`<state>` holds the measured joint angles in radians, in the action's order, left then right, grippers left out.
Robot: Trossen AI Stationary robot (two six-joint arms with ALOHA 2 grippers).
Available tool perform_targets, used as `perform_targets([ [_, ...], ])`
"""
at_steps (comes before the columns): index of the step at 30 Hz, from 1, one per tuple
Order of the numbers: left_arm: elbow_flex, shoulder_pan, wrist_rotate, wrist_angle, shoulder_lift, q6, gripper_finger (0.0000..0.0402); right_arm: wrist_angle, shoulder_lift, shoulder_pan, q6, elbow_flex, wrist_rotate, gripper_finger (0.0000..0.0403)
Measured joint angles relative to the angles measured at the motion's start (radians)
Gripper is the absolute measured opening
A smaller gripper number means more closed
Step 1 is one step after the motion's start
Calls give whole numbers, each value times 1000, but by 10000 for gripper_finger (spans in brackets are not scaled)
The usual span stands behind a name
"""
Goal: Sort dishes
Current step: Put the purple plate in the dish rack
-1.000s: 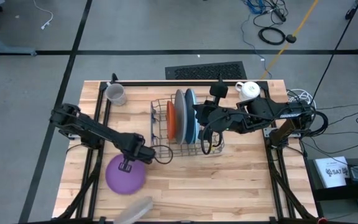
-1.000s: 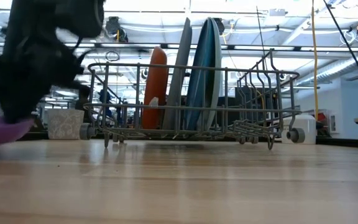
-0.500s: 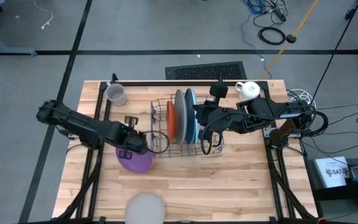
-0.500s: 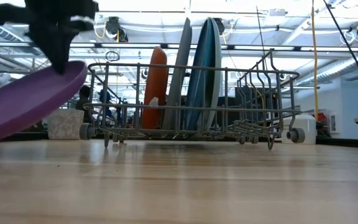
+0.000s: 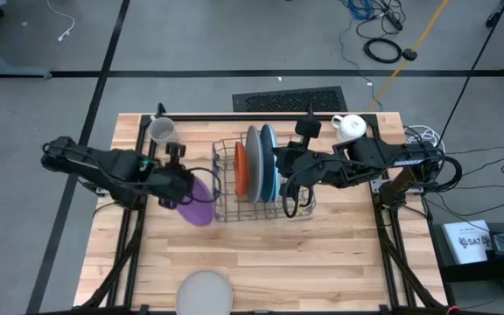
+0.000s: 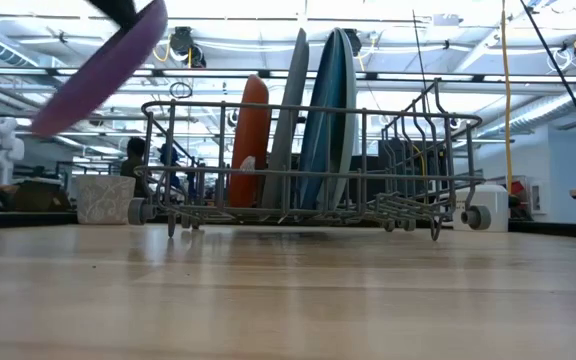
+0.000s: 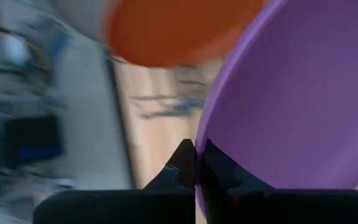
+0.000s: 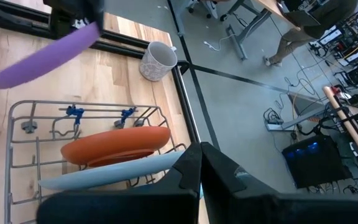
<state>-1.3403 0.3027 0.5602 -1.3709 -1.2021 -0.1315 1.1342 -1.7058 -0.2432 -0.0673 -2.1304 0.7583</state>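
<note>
My left gripper (image 5: 180, 182) is shut on a purple plate (image 5: 199, 203), held in the air just left of the wire dish rack (image 5: 221, 149). The plate shows high and tilted in the low view (image 6: 108, 62). An orange plate (image 5: 241, 168), a whitish-grey plate (image 5: 254, 162) and blue plates (image 5: 269, 162) stand on edge in the rack's slots. My right gripper (image 5: 280, 162) is shut and empty, hovering over the rack's right part. A whitish plate (image 5: 204, 293) lies flat at the table's near edge. My left gripper pinches the purple plate's rim (image 7: 207, 157) between its two fingers, one finger on each face. The fingers come from the table's left. The plate is lifted clear of the table and steeply tilted.
A grey mug (image 5: 163, 131) stands at the far left of the table and a white mug (image 5: 350, 127) at the far right. Bare wood lies between the rack and the near edge.
My left gripper has lifted the purple plate off the table and carried it up and toward the far edge and the rack. The plate has tipped from lying flat to steeply tilted. The whitish plate has come to rest at the near edge.
</note>
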Motion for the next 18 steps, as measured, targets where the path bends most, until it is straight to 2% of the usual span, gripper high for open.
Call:
perform_targets([
  [4,-46,1,138,30,22,-181,1,-1,0,0,-3,0,0,0],
  [7,-50,-5,216,175,41,-286,1,-2,0,0,-4,0,0,0],
  [10,-50,-11,219,307,54,-373,1,-2,0,0,-7,0,0,0],
  [14,-50,-17,207,390,79,-515,1,-2,0,0,-7,0,0,0],
  [18,-40,-44,72,523,112,-699,1,-3,0,0,-7,0,0,0],
])
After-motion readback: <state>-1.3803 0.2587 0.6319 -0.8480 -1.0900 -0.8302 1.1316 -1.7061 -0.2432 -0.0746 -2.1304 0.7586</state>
